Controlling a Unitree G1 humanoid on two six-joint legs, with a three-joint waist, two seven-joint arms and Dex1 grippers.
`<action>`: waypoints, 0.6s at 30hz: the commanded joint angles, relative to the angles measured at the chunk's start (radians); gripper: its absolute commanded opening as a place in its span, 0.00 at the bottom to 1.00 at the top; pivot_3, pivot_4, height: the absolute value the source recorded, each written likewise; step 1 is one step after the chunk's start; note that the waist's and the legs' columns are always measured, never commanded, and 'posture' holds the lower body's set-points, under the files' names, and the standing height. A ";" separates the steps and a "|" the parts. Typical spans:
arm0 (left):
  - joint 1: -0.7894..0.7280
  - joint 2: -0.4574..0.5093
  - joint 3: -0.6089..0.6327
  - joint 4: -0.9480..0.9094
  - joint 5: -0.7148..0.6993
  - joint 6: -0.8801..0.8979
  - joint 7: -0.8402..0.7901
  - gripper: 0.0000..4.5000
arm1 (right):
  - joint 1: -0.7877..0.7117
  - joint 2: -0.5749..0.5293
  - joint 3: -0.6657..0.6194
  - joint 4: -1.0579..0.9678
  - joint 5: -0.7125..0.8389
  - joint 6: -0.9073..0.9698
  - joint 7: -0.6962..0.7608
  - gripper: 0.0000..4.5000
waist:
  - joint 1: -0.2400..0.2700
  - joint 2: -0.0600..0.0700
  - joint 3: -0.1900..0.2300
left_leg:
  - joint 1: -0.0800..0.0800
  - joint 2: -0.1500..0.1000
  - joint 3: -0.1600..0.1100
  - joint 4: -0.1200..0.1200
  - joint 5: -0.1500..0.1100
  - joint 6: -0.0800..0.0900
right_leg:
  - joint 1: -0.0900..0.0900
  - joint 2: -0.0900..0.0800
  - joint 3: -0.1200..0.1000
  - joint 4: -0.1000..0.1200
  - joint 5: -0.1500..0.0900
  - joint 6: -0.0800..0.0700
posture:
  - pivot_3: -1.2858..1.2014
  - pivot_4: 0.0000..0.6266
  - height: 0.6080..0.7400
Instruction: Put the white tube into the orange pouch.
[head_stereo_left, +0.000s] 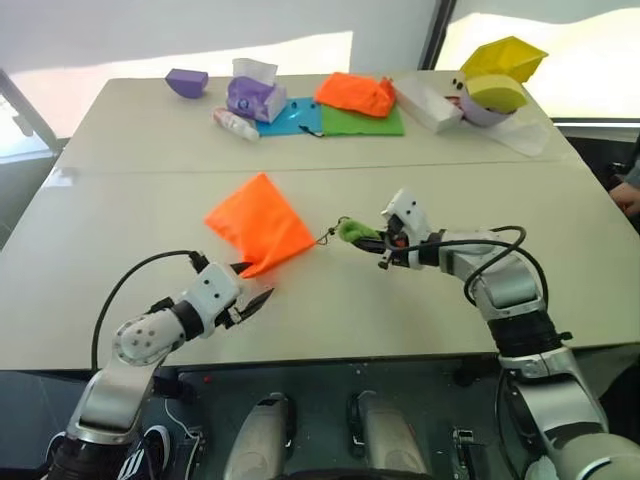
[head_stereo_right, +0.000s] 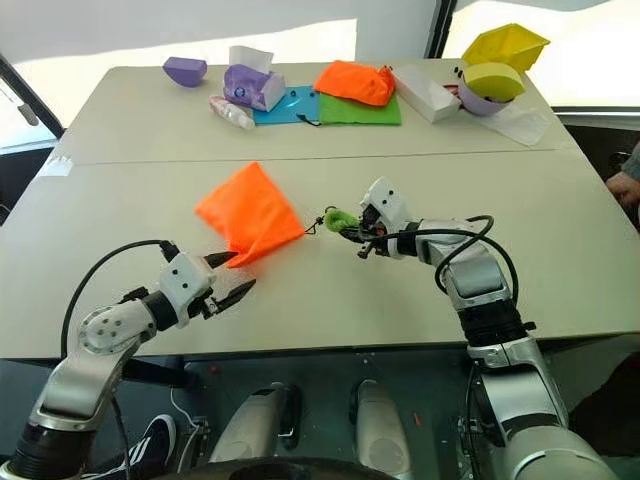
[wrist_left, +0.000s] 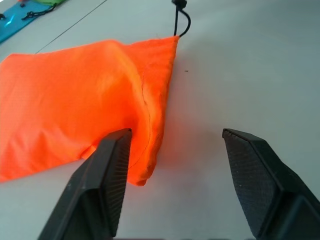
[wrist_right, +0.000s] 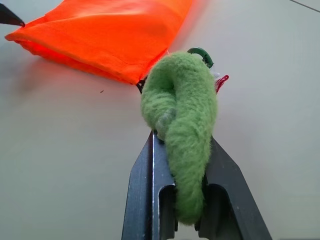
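Note:
The orange pouch (head_stereo_left: 258, 222) lies flat in the middle of the table, its thin black cord (head_stereo_left: 325, 238) running right to a fuzzy green ring (head_stereo_left: 352, 231). My right gripper (head_stereo_left: 378, 243) is shut on that green ring (wrist_right: 182, 115), just right of the pouch. My left gripper (head_stereo_left: 255, 283) stands open at the pouch's near corner. In the left wrist view one finger (wrist_left: 107, 170) sits against the pouch's edge (wrist_left: 75, 100), and bare table shows between the fingers. The white tube lies just left of the blue cloth.
Along the far edge lie a lumpy orange bundle (head_stereo_left: 357, 94) on a green cloth (head_stereo_left: 365, 122), a blue cloth (head_stereo_left: 290, 118), a purple tissue holder (head_stereo_left: 253, 95), a pinkish-white bottle (head_stereo_left: 235, 123), a purple bowl (head_stereo_left: 186, 81), a white box (head_stereo_left: 428, 103) and yellow containers (head_stereo_left: 505, 60). A person's hand (head_stereo_left: 625, 195) is at the right edge.

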 joint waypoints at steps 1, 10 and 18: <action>-0.151 -0.022 -0.003 0.003 -0.052 -0.025 -0.015 0.69 | -0.017 0.023 -0.005 0.015 -0.008 -0.041 -0.032 0.00 | 0.004 0.000 0.000 | 0.000 0.000 0.000 0.000 0.000 0.000 | 0.000 0.000 0.000 0.000 0.000 0.000 | 0.52 0.24 0.99; -0.463 -0.134 -0.176 0.358 0.079 -0.110 0.000 0.69 | -0.029 0.063 0.003 0.071 -0.028 -0.083 -0.073 0.00 | 0.022 0.000 -0.001 | 0.001 -0.001 0.002 0.002 0.001 0.001 | 0.003 0.002 0.000 -0.002 0.004 0.003 | 0.52 0.24 0.99; -0.640 -0.297 -0.245 0.604 0.165 -0.055 0.107 0.69 | -0.036 0.083 -0.004 0.088 -0.044 -0.113 -0.119 0.00 | 0.022 0.000 -0.001 | 0.000 0.000 0.002 0.003 0.001 0.001 | 0.003 0.004 -0.001 -0.002 0.005 0.005 | 0.52 0.24 0.99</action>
